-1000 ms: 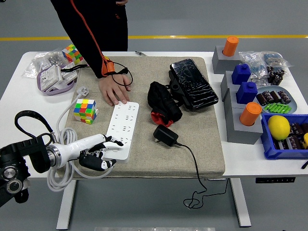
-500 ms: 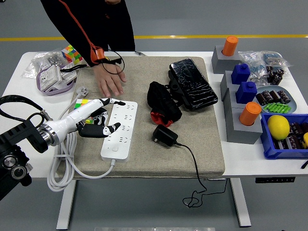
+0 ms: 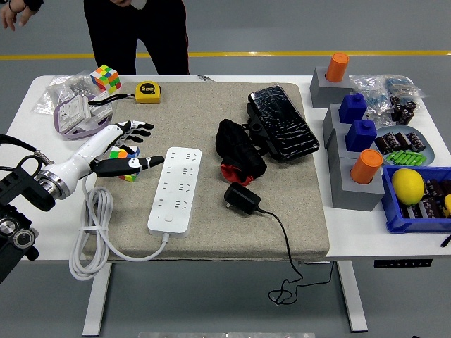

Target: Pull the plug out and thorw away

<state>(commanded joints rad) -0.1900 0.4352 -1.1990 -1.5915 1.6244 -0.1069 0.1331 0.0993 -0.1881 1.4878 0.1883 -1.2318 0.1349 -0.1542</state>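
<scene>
A white power strip point(image 3: 176, 190) lies on the beige mat point(image 3: 218, 162), with no plug in its sockets. A black plug adapter point(image 3: 242, 198) lies on the mat to its right, its black cable point(image 3: 292, 257) trailing off the front edge. My left hand point(image 3: 129, 148) hovers left of the strip, over a colour cube point(image 3: 127, 173), its fingers spread and empty. The right arm is out of view.
A person stands at the far side, a hand point(image 3: 14, 13) raised at top left. A black bag point(image 3: 241, 148) and a black case point(image 3: 282, 123) lie on the mat. A tape measure point(image 3: 146, 92), a second cube point(image 3: 106, 77) and bins at right point(image 3: 416, 201) are present.
My left hand lifted away from the power strip and moved left and back. The person's hand left the mat and withdrew, uncovering a yellow tape measure.
</scene>
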